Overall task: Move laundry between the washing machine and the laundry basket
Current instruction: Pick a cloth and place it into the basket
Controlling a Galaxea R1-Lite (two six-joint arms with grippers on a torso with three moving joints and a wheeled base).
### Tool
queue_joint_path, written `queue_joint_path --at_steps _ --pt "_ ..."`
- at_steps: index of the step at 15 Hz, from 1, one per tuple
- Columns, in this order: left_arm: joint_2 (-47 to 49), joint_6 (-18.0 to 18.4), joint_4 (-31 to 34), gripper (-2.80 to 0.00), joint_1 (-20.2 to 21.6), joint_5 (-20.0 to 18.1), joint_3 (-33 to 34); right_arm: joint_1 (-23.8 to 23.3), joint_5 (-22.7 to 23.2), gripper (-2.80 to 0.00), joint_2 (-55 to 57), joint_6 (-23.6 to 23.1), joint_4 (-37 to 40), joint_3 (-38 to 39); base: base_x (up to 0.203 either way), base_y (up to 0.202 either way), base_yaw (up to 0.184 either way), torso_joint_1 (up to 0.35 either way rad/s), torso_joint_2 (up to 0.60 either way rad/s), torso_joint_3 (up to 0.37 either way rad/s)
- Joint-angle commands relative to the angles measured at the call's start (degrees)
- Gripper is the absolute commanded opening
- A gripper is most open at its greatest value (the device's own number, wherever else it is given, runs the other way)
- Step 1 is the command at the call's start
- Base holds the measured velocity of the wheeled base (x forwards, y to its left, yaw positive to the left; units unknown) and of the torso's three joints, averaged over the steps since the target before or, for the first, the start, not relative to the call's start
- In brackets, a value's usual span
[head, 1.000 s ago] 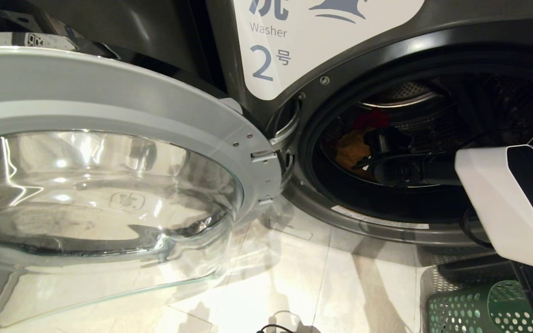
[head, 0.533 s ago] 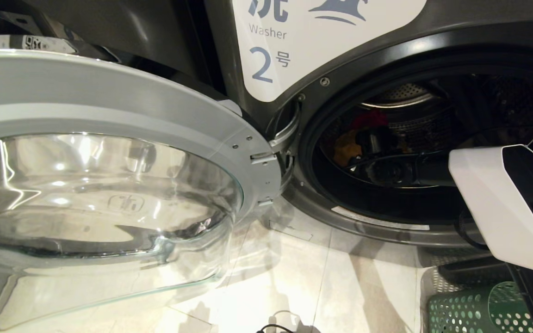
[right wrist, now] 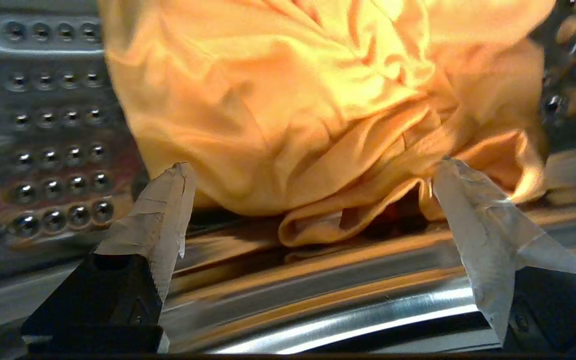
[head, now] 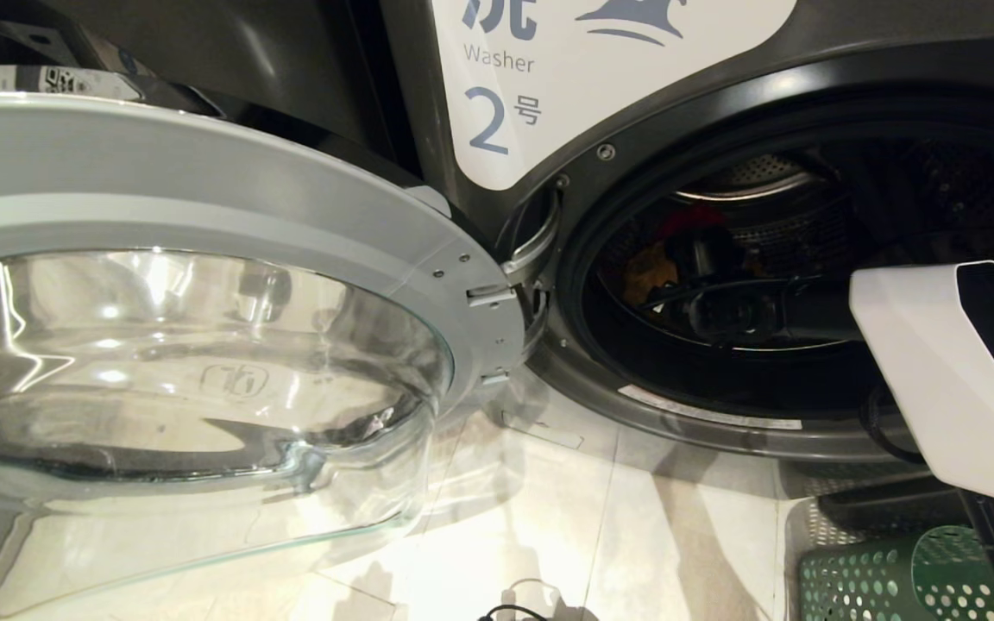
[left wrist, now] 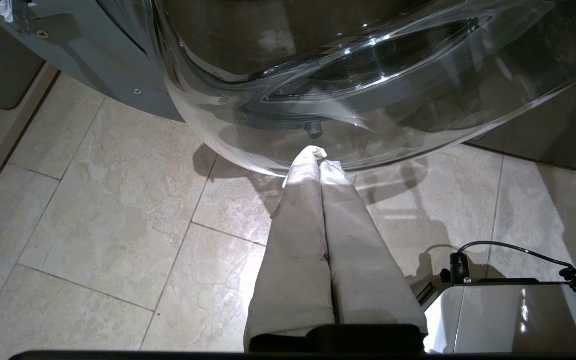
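Unloading step, by the look of things: reach into the drum point(head: 773, 185) of the washing machine point(head: 808, 60) marked "2", door point(head: 229, 259) swung wide to the left. Right gripper point(right wrist: 313, 170) deep inside the drum, jaws spread as wide as they go, nothing between them yet. Taped fingertips point(right wrist: 168, 200) flanking the low front fold of the yellow-orange garment point(right wrist: 293, 110), one tip on each side, near the cloth but contact not possible to confirm. In the head view, the same gripper point(head: 704, 259) dark against the drum, a sliver of yellow-orange point(head: 648, 272) just beside it and a patch of magenta-red cloth point(head: 687, 220) above and behind. Grey-green garment nowhere visible.

Left gripper point(left wrist: 318, 155) parked low over the tiled floor point(left wrist: 118, 210), just under the glass bowl of the open door, fingers pressed together and holding nothing.

Laundry basket point(head: 885, 578) on the floor at lower right, below the machine's opening, contents hidden from here.

Next move, probably: a short push forward so the bunched fold sits well between the jaws, then a firm close on a thick wad, not a single thin layer. After that, a lift clear of the drum lip and door seal before swinging down to the basket. Likely snag: cloth dragging on the rim, or the magenta-red piece coming along too.
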Motion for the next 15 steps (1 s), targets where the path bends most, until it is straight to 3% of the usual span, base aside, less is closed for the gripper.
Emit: queue_joint_path --at_steps 1,15 --pt "0.1 0.0 0.0 -2.8 0.0 0.0 0.0 -0.1 -0.4 0.0 -1.0 -2.2 -0.5 0.1 0.0 0.0 0.0 0.0 0.0 0.0" --pt "0.1 0.0 0.0 -2.8 0.0 0.0 0.0 0.8 -2.5 0.0 -1.3 -4.6 -0.6 0.3 0.0 0.0 0.0 0.0 0.0 0.0"
